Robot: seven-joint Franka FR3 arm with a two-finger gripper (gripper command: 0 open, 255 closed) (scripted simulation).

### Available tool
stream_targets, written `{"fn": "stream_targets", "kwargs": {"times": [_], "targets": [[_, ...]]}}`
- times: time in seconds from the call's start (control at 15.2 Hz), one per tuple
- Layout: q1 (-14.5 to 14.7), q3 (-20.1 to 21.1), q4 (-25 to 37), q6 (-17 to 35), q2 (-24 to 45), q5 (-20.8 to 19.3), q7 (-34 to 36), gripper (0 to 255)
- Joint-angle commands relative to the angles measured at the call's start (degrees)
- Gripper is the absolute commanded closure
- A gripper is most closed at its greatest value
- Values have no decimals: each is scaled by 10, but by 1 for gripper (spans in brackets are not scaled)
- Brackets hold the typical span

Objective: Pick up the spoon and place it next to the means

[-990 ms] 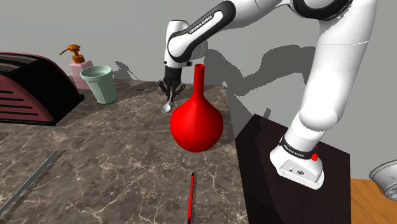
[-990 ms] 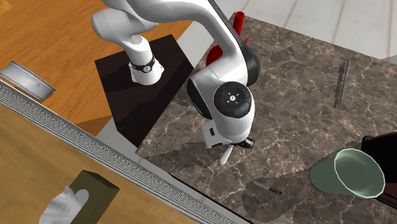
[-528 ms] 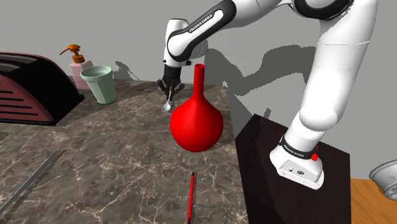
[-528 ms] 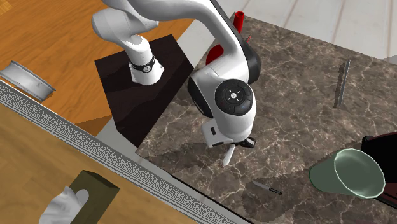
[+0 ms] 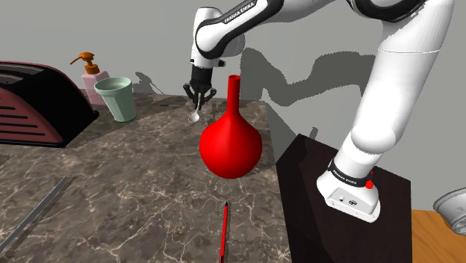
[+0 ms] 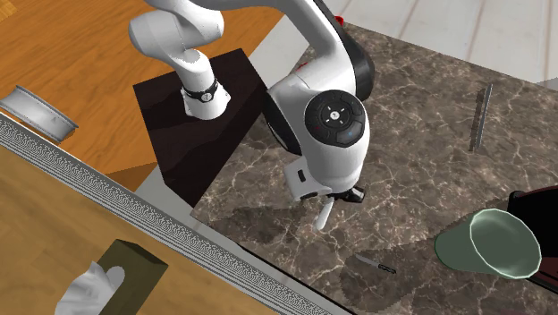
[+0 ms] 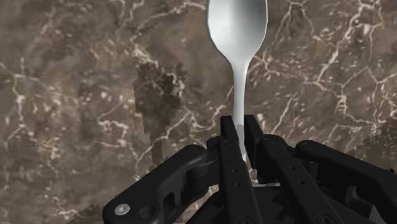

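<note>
Gripper (image 5: 199,95) was raised since a second before, and the spoon (image 5: 194,116) appeared lifted clear of the marble countertop (image 5: 127,187). Fingers were pinched on the handle's end; the bowl hung below, well away from the red vase (image 5: 230,146). Spoon was judged light, stiff, smooth and slippery. Gripped so far from the bowl, swivelling in the pinch was thought possible. Green cup (image 5: 119,101) was noted well apart.

Dark marble counter (image 5: 127,183), grey wall (image 5: 112,30)
</note>
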Motion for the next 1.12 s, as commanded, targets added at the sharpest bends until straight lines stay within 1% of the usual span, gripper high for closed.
{"fn": "stream_targets", "kwargs": {"times": [0.0,0.46,0.79,1.06], "targets": [[-1,0,7,-15,-8,1,1,255],[-3,0,32,-59,-28,3,6,255],[38,26,50,-48,-10,-14,79,255],[73,43,76,-43,13,-35,140,255]]}}
